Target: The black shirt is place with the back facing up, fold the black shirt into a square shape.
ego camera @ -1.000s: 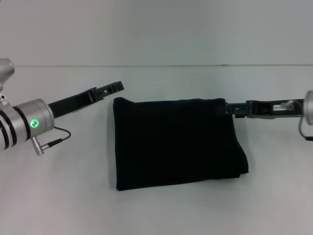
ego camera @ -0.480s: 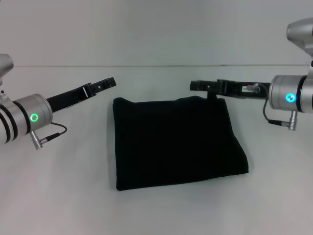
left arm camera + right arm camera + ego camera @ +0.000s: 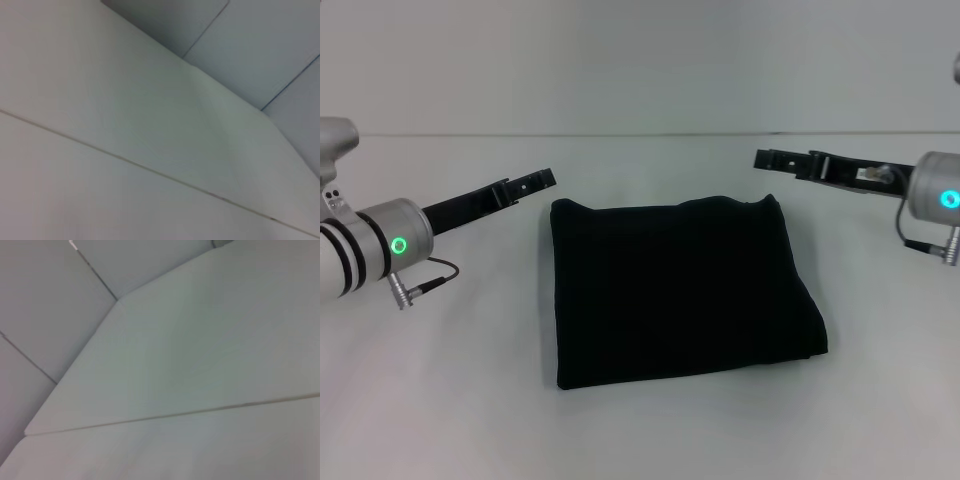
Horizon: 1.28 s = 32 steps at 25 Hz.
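Since the earlier frames, the right gripper (image 3: 762,157) has been lifted off the shirt's upper right corner and drawn toward the right edge; the left gripper (image 3: 546,178) is barely shifted. White table (image 3: 640,430) fills the frame. At centre the black shirt (image 3: 680,290) is seen folded into a rough square, lying flat, touched by neither gripper. Finger state cannot be told for either gripper. Wrist views show only white surface and grey panels beyond its edge.

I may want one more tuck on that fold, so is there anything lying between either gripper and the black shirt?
Nothing visible. The black shirt lies folded on the bare white table. The left gripper is off its far left corner and the right gripper off its far right corner, only open tabletop between.
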### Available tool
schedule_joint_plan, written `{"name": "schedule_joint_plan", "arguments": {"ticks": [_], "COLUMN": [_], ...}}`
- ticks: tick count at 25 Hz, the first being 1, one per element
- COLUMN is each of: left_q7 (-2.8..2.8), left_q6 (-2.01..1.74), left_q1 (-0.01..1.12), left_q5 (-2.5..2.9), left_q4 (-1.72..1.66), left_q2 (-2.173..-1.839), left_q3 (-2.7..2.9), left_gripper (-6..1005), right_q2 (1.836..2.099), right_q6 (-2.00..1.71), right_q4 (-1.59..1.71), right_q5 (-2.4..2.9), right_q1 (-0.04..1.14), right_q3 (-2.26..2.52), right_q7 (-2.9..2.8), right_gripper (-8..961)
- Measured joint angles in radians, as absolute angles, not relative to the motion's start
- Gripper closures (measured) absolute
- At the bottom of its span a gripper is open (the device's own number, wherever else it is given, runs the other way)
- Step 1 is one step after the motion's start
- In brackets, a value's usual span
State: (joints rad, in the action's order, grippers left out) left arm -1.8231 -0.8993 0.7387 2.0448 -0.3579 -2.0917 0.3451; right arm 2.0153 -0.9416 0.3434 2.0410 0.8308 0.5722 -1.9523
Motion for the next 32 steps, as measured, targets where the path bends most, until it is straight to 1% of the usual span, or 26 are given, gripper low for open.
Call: {"name": "schedule_joint_plan", "arguments": {"ticks": [5, 9, 16, 21, 32], "left_q7": [-1.827, -1.836, -1.881, -1.893, -1.888], "left_q6": [-0.834, -0.786, -0.679, -0.673, -0.661], "left_q1": [0.767, 0.801, 0.835, 0.844, 0.859], "left_q5": [2.045, 2.045, 2.046, 2.046, 2.047], "left_q4": [-0.322, -0.278, -0.257, -0.257, -0.259], "left_q2": [-2.093, -2.09, -2.11, -2.123, -2.126], "left_q3": [0.362, 0.378, 0.479, 0.5, 0.555], "left_gripper": [48, 48, 48, 48, 61], "right_q2": [1.976, 1.963, 1.959, 1.959, 1.963], "right_q6": [-1.043, -1.075, -1.076, -1.077, -1.076], "right_q4": [0.345, 0.347, 0.348, 0.348, 0.359], "right_q5": [2.06, 2.062, 2.063, 2.063, 2.06], "right_q1": [0.81, 0.79, 0.777, 0.776, 0.779], "right_q3": [0.582, 0.582, 0.583, 0.583, 0.583], "right_q7": [-2.003, -2.007, -2.0, -1.999, -1.997], "right_gripper": [37, 37, 38, 38, 37]}}
